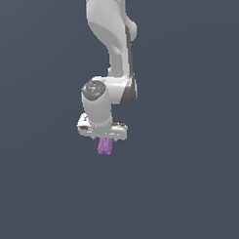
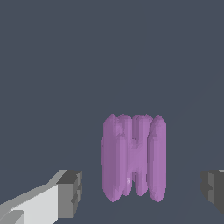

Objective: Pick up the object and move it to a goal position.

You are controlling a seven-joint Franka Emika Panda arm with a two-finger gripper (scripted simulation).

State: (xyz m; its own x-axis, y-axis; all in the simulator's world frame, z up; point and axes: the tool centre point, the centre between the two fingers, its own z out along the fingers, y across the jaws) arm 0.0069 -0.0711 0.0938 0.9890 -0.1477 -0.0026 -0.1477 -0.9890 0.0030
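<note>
Dark grey floor lies all around. Gripper [image 2: 140, 192] jaws are spread beside the object [image 2: 134, 157], not touching. It looks light and bumpy; squeeze its long sides.

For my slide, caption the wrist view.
Open gripper straddling the ridged purple object, both fingers clear of it.

The white arm [image 1: 116, 43] comes down from above, bends at a rounded wrist joint [image 1: 94, 90] and ends in the gripper [image 1: 105, 141], which points straight down. In the wrist view its two fingers stand wide apart — one dark pad [image 2: 70, 194] on a pale finger at one side, the other pad [image 2: 213, 191] at the far side — with neither pad touching anything.
</note>
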